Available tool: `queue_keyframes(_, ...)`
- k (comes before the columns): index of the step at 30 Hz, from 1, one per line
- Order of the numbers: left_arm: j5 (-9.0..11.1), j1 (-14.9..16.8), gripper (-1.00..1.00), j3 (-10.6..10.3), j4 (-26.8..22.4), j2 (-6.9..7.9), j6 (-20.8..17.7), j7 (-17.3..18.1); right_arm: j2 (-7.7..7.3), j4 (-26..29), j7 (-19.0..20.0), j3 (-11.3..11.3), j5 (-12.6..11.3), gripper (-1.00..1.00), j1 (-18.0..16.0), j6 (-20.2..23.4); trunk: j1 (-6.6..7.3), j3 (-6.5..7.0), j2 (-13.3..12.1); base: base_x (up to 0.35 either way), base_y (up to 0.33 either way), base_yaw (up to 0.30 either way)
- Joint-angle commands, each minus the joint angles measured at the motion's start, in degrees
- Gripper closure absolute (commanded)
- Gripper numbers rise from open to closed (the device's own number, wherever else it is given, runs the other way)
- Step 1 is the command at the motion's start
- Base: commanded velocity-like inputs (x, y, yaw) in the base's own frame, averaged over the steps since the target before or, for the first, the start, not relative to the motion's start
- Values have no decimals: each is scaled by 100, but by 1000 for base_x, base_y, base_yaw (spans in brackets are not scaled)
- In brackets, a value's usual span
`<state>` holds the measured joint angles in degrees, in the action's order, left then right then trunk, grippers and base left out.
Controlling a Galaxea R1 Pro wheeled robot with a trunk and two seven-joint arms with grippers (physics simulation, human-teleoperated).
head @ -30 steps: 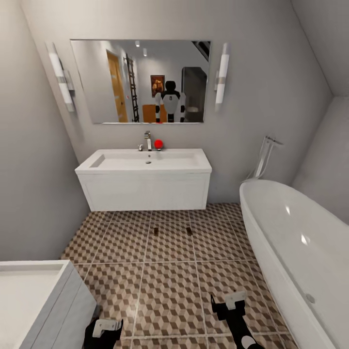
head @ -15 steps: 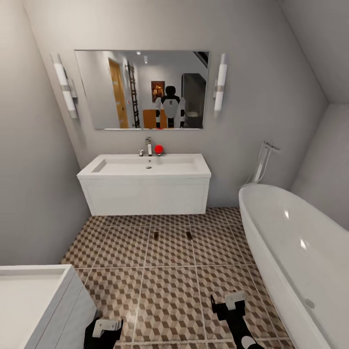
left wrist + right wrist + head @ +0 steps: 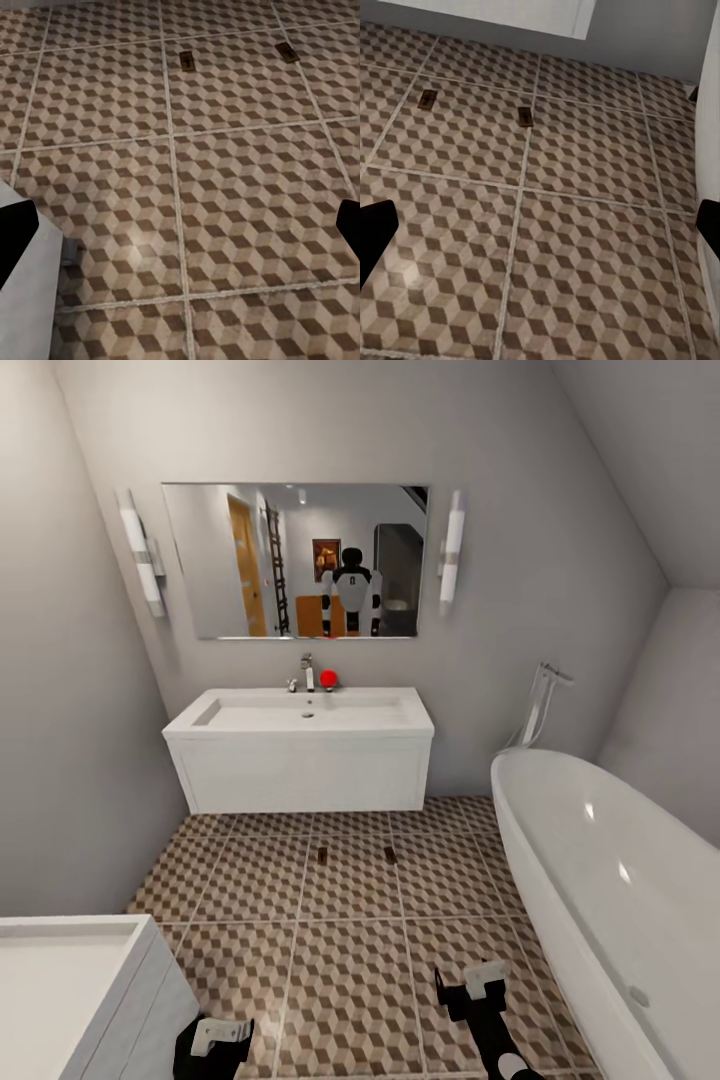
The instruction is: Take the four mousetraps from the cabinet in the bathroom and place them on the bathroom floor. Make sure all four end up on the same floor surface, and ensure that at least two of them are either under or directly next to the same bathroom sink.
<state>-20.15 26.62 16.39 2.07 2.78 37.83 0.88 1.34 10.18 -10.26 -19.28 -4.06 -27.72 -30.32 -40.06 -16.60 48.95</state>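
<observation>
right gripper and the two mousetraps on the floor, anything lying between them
Nothing but bare bathroom floor. In the head view, patterned tiles run from the right gripper up to the two mousetraps before the bathroom sink. The right wrist view shows the same.

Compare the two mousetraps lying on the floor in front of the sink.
The left mousetrap lies in front of the middle of the sink; the right mousetrap lies nearer the bathtub. The left one sits just beside a grout line, whereas the right one sits on or against one. Both are small, flat, and apart on the same patterned floor; finer detail is too small to tell.
</observation>
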Motion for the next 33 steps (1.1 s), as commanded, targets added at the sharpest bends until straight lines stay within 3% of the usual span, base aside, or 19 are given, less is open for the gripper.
queue_keyframes(1,-33,9,-100,48,22,4,31,10,-1,-7,-29,-49,-42,-100,-7,-18,22,21,-36,0,0,0)
queue_keyframes(33,-33,9,-100,48,22,4,27,12,1,-7,-29,-49,-42,-100,-6,-18,724,899,-1320,0,0,0)
